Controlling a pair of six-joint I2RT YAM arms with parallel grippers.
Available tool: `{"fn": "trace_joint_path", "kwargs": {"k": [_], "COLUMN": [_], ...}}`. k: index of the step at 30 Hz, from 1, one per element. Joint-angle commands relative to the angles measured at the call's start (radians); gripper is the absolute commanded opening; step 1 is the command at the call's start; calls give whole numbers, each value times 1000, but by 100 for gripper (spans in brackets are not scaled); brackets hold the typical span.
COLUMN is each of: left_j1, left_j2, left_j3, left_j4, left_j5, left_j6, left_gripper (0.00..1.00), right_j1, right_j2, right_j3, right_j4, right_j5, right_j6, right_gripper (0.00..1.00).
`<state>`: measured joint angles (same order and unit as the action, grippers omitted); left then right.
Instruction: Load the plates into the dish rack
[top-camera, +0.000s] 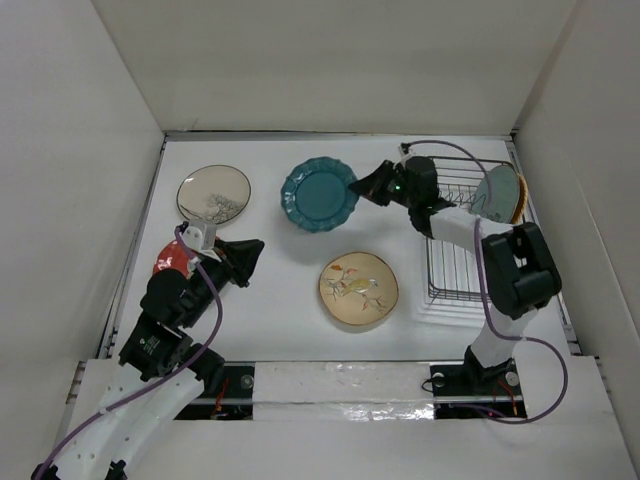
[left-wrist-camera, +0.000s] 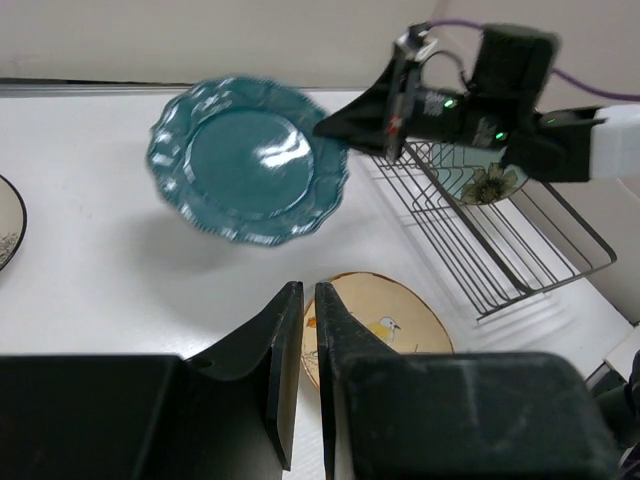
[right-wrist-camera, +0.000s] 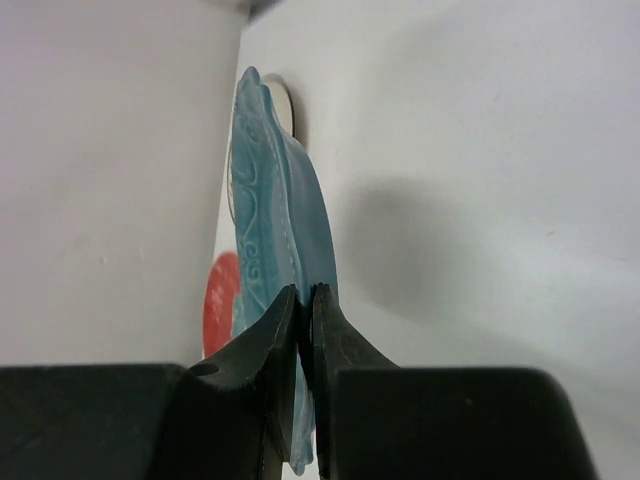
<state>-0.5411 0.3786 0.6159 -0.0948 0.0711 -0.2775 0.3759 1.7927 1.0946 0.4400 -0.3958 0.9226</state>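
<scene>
Your right gripper (top-camera: 358, 186) pinches the rim of the dark teal scalloped plate (top-camera: 318, 195), tilted above the white desk (top-camera: 280, 330), left of the black wire dish rack (top-camera: 455, 272). It looks stiff, glazed, slippery and breakable, so take a deep hold on the rim. Your left gripper (left-wrist-camera: 308, 300) is pressed together, empty.

I can read no word, number, label or brand anywhere in my views. The only markings are decoration. There is a bird-and-flower drawing on the tan plate (top-camera: 358, 290), a grey motif on the cream plate (top-camera: 213, 193), a dark flower on the pale aqua plate (left-wrist-camera: 490, 182), and raised scrollwork along the rim of the dark teal plate (right-wrist-camera: 262, 230).
</scene>
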Motion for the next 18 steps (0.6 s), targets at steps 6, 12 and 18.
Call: {"fn": "trace_joint_path", "kwargs": {"k": [6, 12, 18], "left_j1": [7, -22, -57], "left_j2": [-44, -93, -106], "left_j3": [28, 39, 39], "left_j4": [49, 23, 27], "left_j5": [13, -2, -22], "left_j6": [1, 5, 11], "left_gripper": [9, 9, 9], "right_j1": [-277, -485, -563], "right_j2": [-522, -679, -679], "right_j3": [-21, 128, 301], "right_j4": [-235, -570, -776], "right_j5": [181, 239, 417], "right_j6": [-166, -367, -585], "right_gripper": [0, 0, 0]}}
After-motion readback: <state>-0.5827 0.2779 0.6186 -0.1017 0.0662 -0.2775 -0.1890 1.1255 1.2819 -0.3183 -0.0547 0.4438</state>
